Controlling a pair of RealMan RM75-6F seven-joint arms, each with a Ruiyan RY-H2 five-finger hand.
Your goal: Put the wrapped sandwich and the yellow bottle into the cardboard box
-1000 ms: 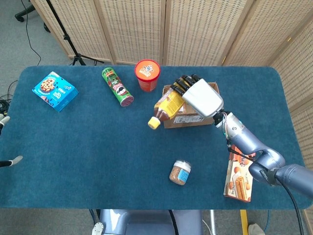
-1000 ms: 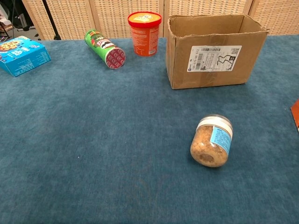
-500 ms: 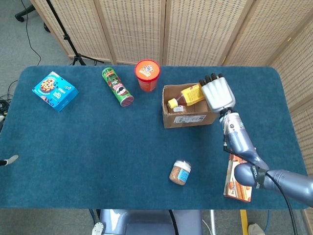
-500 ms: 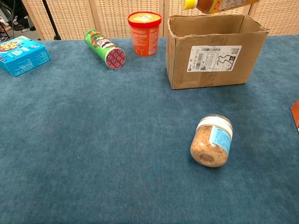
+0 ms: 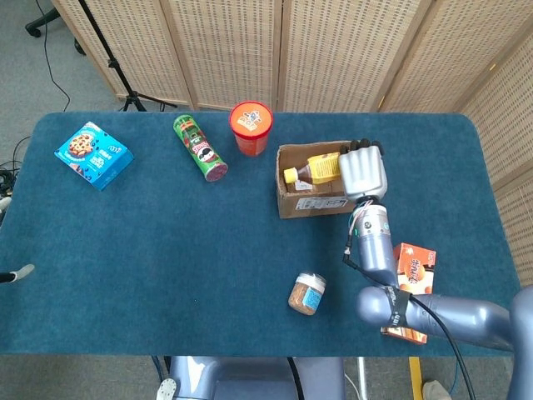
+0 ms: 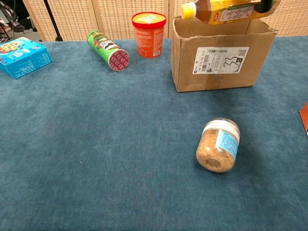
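Blue cloth covers the table (image 5: pixel 166 250); the right hand (image 5: pixel 363 171) holds the yellow bottle (image 5: pixel 316 169) sideways over the open cardboard box (image 6: pixel 219 60) beneath it. Next, I judge, comes lowering and letting go; no wrapped sandwich shows, and of the left hand only fingertips.

Head view: looking steeply down from above the near edge of the table (image 5: pixel 166 275), taking in the whole blue top, the folding screen beyond the far edge and floor at both sides.

Chest view: sitting low and close at the near edge, angled down toward the far edge, cropping both side edges.

Shared: cardboard box (image 5: pixel 321 202) (image 6: pixel 219 65), lying jar (image 5: pixel 306 293) (image 6: pixel 217 145), green can (image 5: pixel 201 147) (image 6: pixel 108 50), red cup (image 5: pixel 251 127) (image 6: pixel 148 34).
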